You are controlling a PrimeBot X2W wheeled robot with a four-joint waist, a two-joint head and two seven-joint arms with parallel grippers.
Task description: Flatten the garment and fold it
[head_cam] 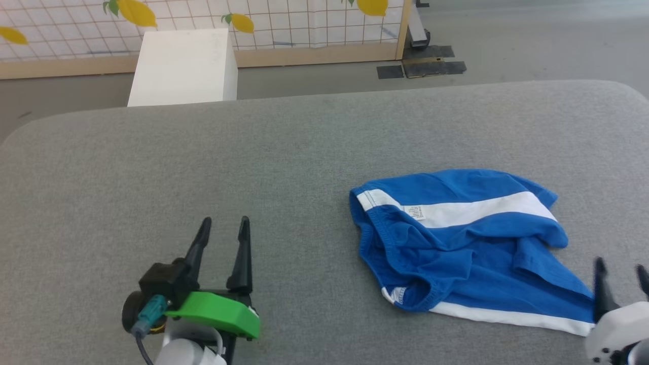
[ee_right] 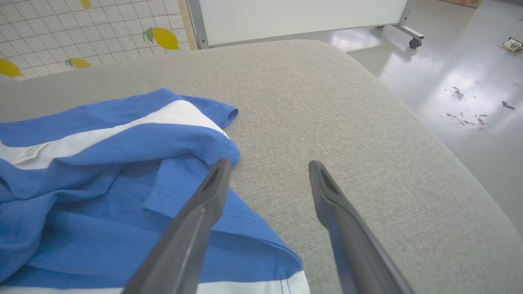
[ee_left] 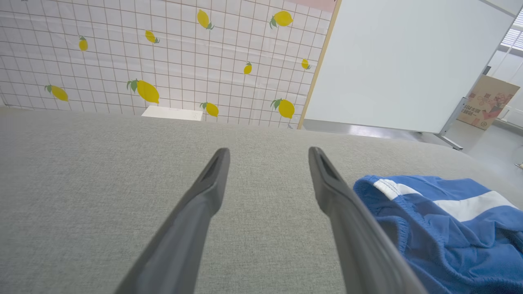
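Head view: shorts (head_cam: 466, 243) lie crumpled on the right of the surface (head_cam: 304, 152); left claw (head_cam: 224, 220), open and empty, is near left, well apart; right claw (head_cam: 621, 264) at their near right corner; left wrist view: shorts right of the fingers (ee_left: 351, 228); right wrist view: right claw open, empty, one finger over the shorts' edge

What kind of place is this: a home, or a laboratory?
Probably a test laboratory, not a home: a lemon-print backdrop in a wooden frame, a white partition on wheels, and a bare grey floor with tape patches beyond the fabric-covered table.
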